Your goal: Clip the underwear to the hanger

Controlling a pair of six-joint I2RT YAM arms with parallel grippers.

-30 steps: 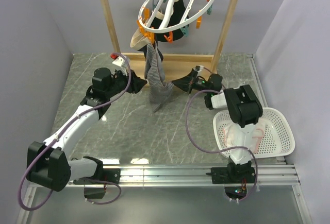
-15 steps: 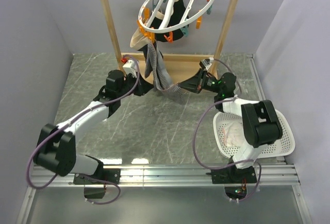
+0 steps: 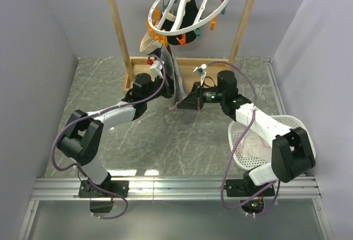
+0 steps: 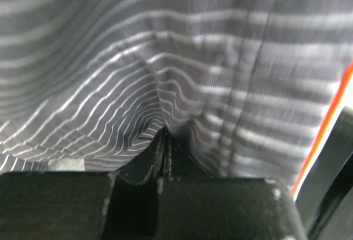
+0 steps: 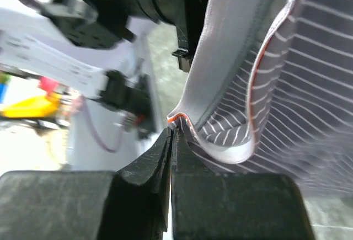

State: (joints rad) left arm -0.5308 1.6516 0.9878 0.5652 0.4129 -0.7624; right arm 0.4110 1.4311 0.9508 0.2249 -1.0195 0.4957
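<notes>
Both claws pinch the underwear (image 3: 174, 80), which hangs in mid-air between them, in front of the wooden frame (image 3: 118, 25) and under the hanger (image 3: 171, 31). My left claw (image 3: 165, 87) comes in from the left, fingers pressed together on a fold of the striped cloth; in its wrist view the cloth (image 4: 165, 58) fills the picture above the tips (image 4: 165, 135) and puckers down into them. My right claw (image 3: 182, 102) comes in from the right and lower, also pressed shut, nipping the hem; in its wrist view the orange-piped edge meets the tips (image 5: 172, 132) and the cloth (image 5: 309, 85) rises up and to the right. The underwear is a narrow bunched band. Its long axis runs near upright, the top end toward the hanger's low rim by an orange pin, the bottom end at my right claw, slanting slightly right as it drops. Whether a pin grips the top end, I cannot tell. A dark garment (image 3: 187, 22) hangs inside the ring. A white basket (image 3: 300, 135) sits on the table at far right.
</notes>
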